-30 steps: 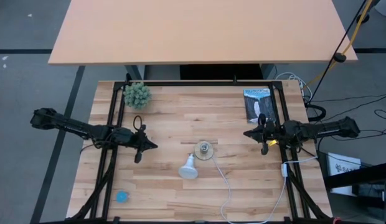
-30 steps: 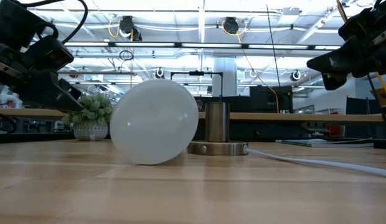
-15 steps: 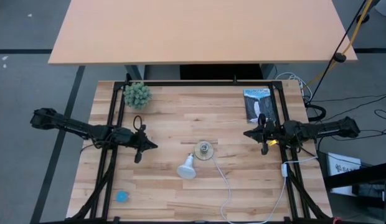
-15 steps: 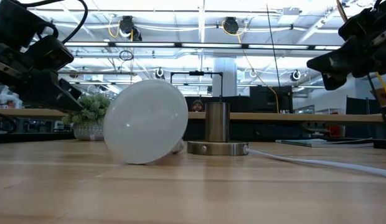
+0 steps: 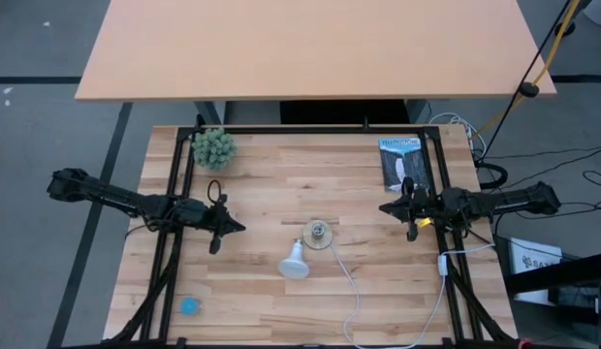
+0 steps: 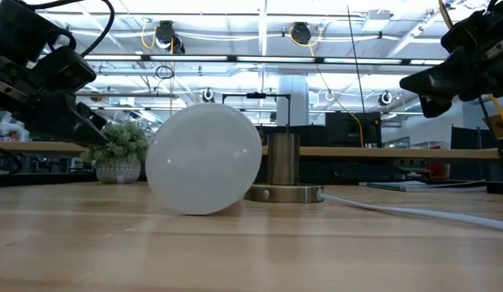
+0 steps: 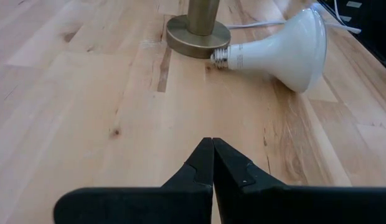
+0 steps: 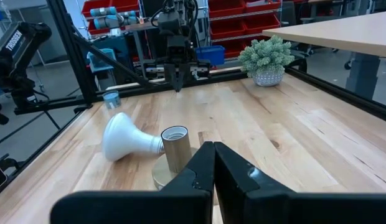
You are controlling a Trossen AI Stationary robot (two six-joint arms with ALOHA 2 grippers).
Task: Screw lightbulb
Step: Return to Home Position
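Two arms parked, one at each side of the counter (image 5: 271, 184), both raised off the wood.

Left end effector (image 5: 239, 228): hangs over the left-middle of the counter, pointing toward the centre. In the left wrist view the fingers (image 7: 202, 163) are pressed flat together with nothing between them.

Right end effector (image 5: 385, 208): over the right-middle, pointing inward toward the left arm. In the right wrist view its fingers (image 8: 203, 163) also meet tip to tip and hold nothing.

Lightbulb (image 5: 295, 260): not in the socket. It lies on its side on the bare wood near the counter's centre, between the two arms and well apart from both. The white dome faces the front-left and the grey screw base points at the lamp base (image 5: 318, 234), ending just at its brass rim. I cannot tell whether they touch.

Lamp base: upright, socket mouth open and empty. A white cord (image 5: 347, 283) runs from it toward the front edge.

Other items:
- small green plant (image 5: 213, 147) at the rear left
- dark booklet (image 5: 400, 163) at the rear right
- blue disc (image 5: 189, 306) at the front left
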